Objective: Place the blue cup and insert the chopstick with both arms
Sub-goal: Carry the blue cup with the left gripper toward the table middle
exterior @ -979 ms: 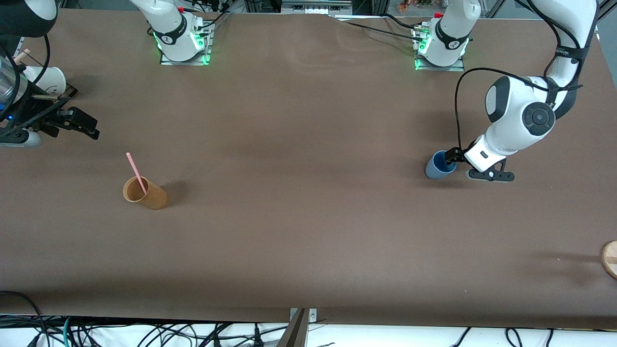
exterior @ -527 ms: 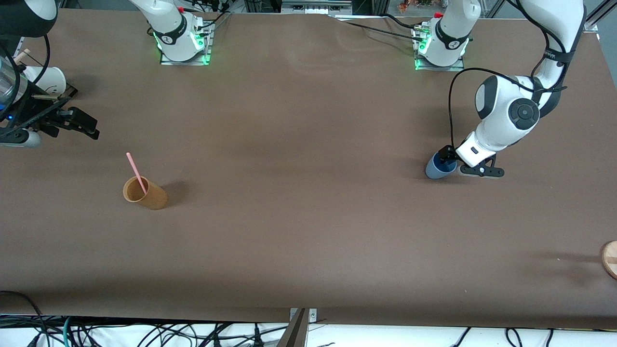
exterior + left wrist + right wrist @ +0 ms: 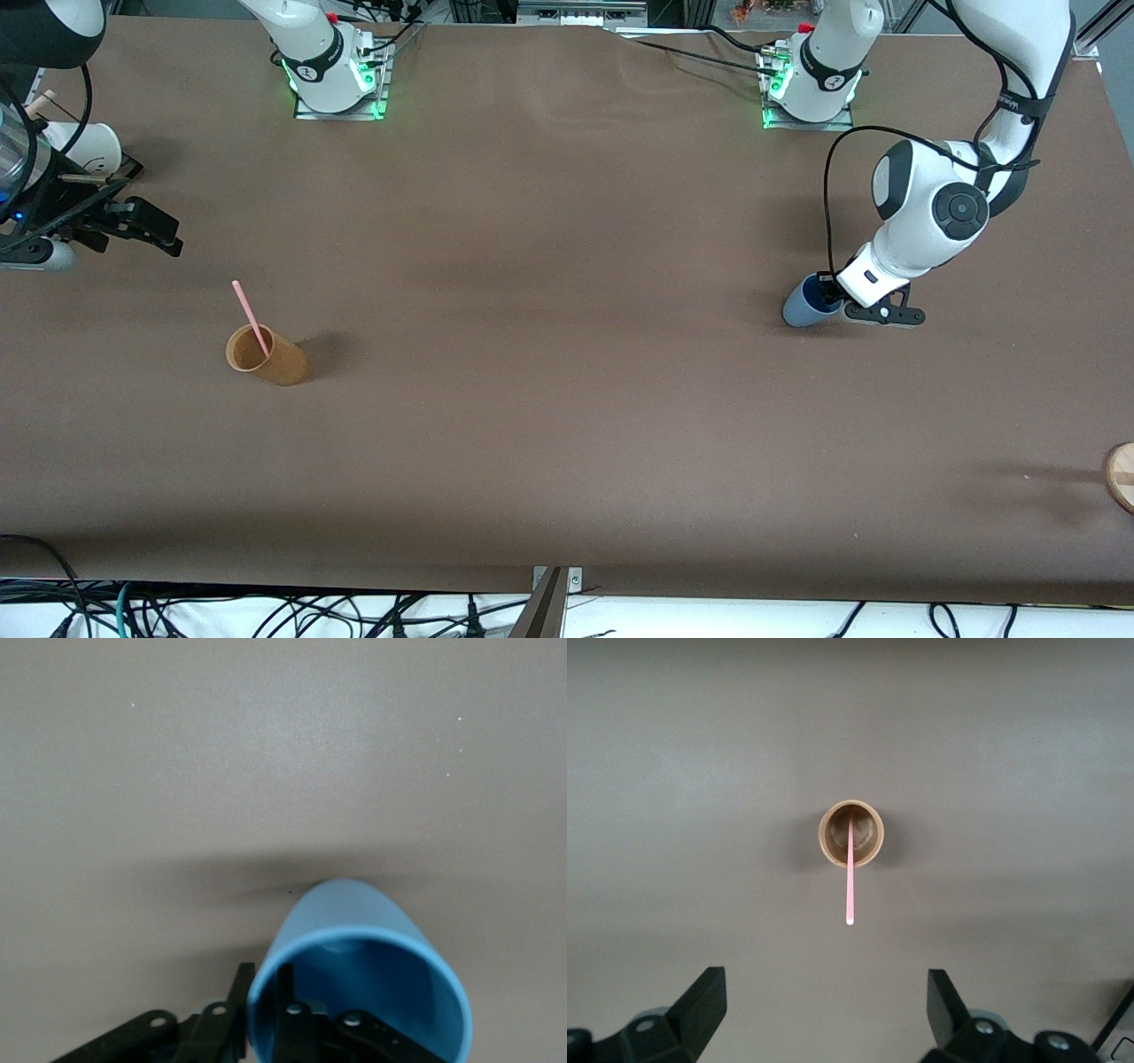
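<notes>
The light-blue cup [image 3: 803, 307] is on the table toward the left arm's end. My left gripper [image 3: 831, 291] is shut on its rim. The left wrist view shows the blue cup [image 3: 354, 917] with one finger inside its wall and the other outside, my left gripper [image 3: 264, 981] pinching between them. The pink chopstick [image 3: 251, 316] leans in a tan-orange cup [image 3: 276, 358] toward the right arm's end. My right gripper [image 3: 146, 229] hangs open and empty. In the right wrist view the chopstick [image 3: 850, 881] and the tan cup [image 3: 850, 833] lie ahead of my right gripper [image 3: 826, 992].
A white cup [image 3: 89, 146] stands by the table edge at the right arm's end, partly hidden by that arm. A round wooden piece [image 3: 1122, 476] shows at the edge near the left arm's end. Both arm bases [image 3: 337, 71] stand along the table's back edge.
My left gripper has closed from wide open onto the blue cup's rim, and the left arm shifted slightly toward the cup. The right arm has not moved.
</notes>
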You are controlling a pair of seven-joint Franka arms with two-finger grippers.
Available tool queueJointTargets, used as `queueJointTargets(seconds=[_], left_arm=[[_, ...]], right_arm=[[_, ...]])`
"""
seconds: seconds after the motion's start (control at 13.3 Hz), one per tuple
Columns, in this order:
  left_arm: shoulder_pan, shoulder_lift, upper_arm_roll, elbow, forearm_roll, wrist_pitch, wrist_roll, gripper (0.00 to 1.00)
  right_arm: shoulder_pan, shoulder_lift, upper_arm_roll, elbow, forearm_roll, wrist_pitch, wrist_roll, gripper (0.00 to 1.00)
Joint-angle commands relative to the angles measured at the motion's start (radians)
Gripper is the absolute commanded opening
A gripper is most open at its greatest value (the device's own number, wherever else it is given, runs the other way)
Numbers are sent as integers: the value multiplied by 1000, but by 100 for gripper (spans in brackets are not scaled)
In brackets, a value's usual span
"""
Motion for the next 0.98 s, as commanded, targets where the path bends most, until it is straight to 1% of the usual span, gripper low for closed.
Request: queueJointTargets(seconds=[0.0, 0.08, 0.23, 0.45, 0.6, 0.75, 0.9], left_arm=[[-14, -14, 14, 75, 5, -107, -32, 0], [-17, -14, 13, 129, 5, -175, -32, 0], [-55, -11, 14, 258, 3, -308, -58, 0], [-185, 28, 13, 411, 3, -393, -214, 0], [-293, 91, 13, 531, 3, -449, -347, 0], [-406, 178, 13, 687, 3, -525, -498, 0], [-505, 283, 13, 847, 2, -575, -582, 0]], right_arm=[[-5, 1, 3, 22, 7, -22, -5, 100], [-5, 1, 3, 22, 7, -22, -5, 100], [-4, 1, 3, 22, 7, -22, -5, 100], [-5, 1, 3, 22, 7, -22, -5, 100], [-5, 3, 3, 22, 7, -22, -5, 100], [-5, 1, 3, 22, 9, -22, -5, 100], [-5, 3, 3, 22, 9, -22, -5, 100]])
